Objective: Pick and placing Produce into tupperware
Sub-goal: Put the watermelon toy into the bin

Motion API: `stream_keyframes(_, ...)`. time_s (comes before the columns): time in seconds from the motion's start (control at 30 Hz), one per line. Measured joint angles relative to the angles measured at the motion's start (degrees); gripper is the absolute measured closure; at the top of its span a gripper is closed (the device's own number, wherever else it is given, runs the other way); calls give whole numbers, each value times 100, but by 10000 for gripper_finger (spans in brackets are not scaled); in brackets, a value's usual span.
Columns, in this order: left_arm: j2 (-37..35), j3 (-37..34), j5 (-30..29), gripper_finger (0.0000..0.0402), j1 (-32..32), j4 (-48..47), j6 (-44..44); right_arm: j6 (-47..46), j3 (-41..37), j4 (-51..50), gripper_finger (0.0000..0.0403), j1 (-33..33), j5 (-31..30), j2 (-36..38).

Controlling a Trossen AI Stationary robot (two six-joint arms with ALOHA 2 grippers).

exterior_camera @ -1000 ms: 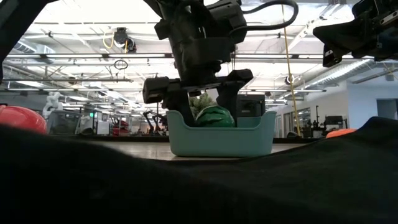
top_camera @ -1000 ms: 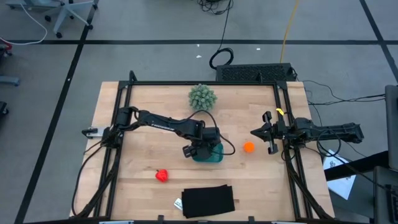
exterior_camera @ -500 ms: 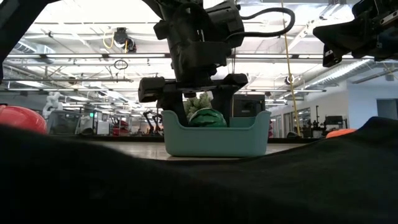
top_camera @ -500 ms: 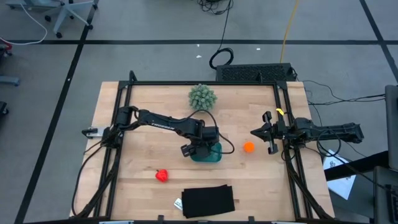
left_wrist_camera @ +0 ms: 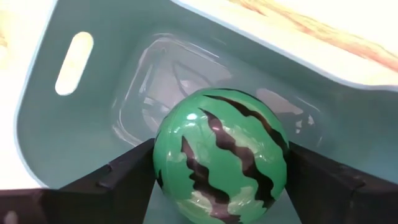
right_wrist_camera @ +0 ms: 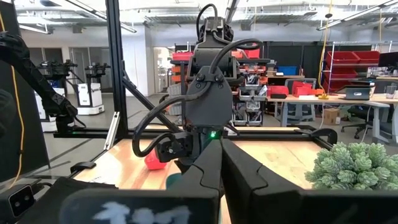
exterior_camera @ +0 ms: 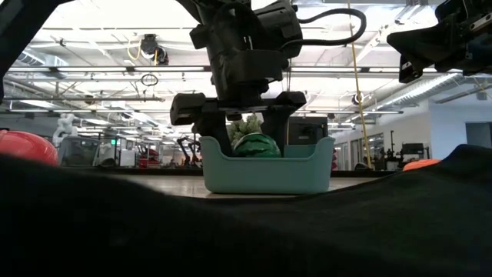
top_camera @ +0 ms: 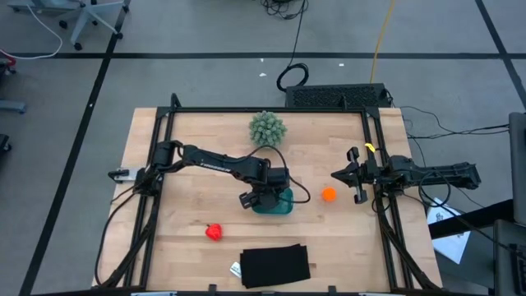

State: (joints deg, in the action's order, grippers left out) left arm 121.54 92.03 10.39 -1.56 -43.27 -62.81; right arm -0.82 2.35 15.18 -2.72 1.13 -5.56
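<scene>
My left gripper (top_camera: 267, 197) reaches down into the teal-blue tub (top_camera: 282, 207) near the table's middle and is open around the dark green striped ball (left_wrist_camera: 221, 155). In the low view the ball's top (exterior_camera: 254, 144) shows above the tub's rim (exterior_camera: 265, 158). The orange ball (top_camera: 329, 195) rests on the table right of the tub. The red lumpy piece (top_camera: 214, 232) lies toward the near left. My right gripper (top_camera: 335, 175) waits shut at the table's right side, just beyond the orange ball. My left gripper has the striped ball between its two fingers (left_wrist_camera: 127, 174), one on each opposite side (left_wrist_camera: 280, 162) at about its widest part. The fingers come from above, pointing down into the tub. Whether the ball rests on the tub's floor I cannot tell.
A larger pale green succulent plant (top_camera: 267, 127) stands toward the far edge behind the tub. A black flat rectangle (top_camera: 275, 265) lies at the near edge and fills the foreground of the low view. Dark frame rails (top_camera: 156, 189) run along the table's left and right sides.
My left gripper has shifted a little toward the table's left while staying open around the striped ball. The tub has slid a short way left along the table with it. Over the last half second nothing has moved.
</scene>
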Motion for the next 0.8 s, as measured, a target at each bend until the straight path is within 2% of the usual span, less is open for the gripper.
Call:
stream_keyframes(0.23, 0, 0, -206, 56, 0, 2, 110, -2, 2, 0, 403, 0, 0, 2)
stream_keyframes(0.6, -4, 0, -317, 82, -58, -43, 153, -1, 2, 2, 403, 0, 0, 2)
stream_keyframes(0.8, -9, 0, -414, 74, -103, -206, 343, -2, 0, 2, 403, 0, 0, 2)
